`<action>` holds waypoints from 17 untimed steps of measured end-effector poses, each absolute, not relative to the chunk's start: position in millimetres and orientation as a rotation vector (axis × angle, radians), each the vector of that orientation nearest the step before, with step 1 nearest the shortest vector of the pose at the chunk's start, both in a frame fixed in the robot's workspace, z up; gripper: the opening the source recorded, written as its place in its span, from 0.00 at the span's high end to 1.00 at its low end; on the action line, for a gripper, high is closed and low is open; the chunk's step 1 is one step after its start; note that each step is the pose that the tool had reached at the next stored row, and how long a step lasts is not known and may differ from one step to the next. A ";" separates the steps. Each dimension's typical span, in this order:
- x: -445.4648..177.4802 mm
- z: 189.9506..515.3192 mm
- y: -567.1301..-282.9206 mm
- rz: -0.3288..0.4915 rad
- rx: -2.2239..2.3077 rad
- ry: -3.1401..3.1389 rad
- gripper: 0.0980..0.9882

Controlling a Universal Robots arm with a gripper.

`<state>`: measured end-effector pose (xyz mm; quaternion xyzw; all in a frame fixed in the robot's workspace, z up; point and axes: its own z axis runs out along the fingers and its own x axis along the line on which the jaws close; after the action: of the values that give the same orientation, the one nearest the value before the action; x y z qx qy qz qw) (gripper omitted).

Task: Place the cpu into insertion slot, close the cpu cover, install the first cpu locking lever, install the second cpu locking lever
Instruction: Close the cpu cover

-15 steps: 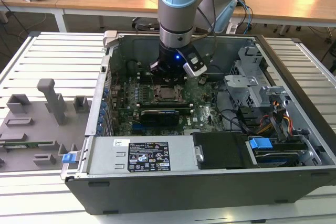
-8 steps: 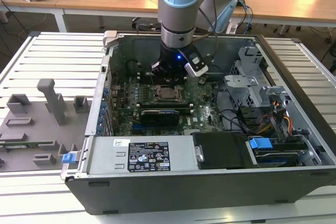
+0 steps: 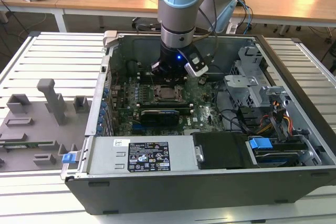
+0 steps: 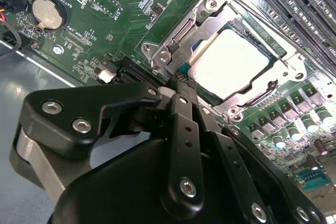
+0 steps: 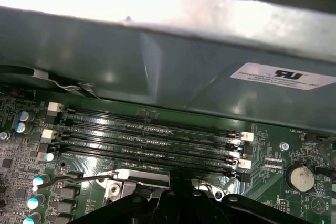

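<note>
The cpu (image 4: 231, 59) lies flat in the insertion slot (image 3: 168, 94), its silvery top showing through the window of the cpu cover (image 4: 210, 22). The cover is down over the chip. My gripper (image 4: 180, 83) stands right at the socket's edge with its black fingers (image 4: 185, 124) pressed together; nothing shows between them. In the exterior view the gripper (image 3: 170, 76) hangs just above the socket inside the open computer case. A thin wire locking lever (image 5: 79, 178) runs along one side of the socket, and another wire (image 4: 273, 30) follows the cover's far edge.
Long memory slots (image 5: 152, 135) run beside the socket. A coin battery (image 4: 46, 13) sits on the green board. A black card (image 3: 160, 114), the power supply (image 3: 142, 156), a drive cage (image 3: 252, 80) and case walls surround the board. A grey fixture (image 3: 47, 108) lies outside at the exterior view's left.
</note>
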<state>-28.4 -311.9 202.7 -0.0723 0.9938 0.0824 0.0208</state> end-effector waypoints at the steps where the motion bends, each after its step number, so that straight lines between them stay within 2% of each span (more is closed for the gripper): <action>1: -28.6 202.7 -312.1 0.256 -0.226 3.081 0.99; 17: -29.7 202.7 -314.0 0.256 -0.238 3.081 0.99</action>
<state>-29.7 -314.0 202.7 -0.0766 0.9934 0.0825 0.0204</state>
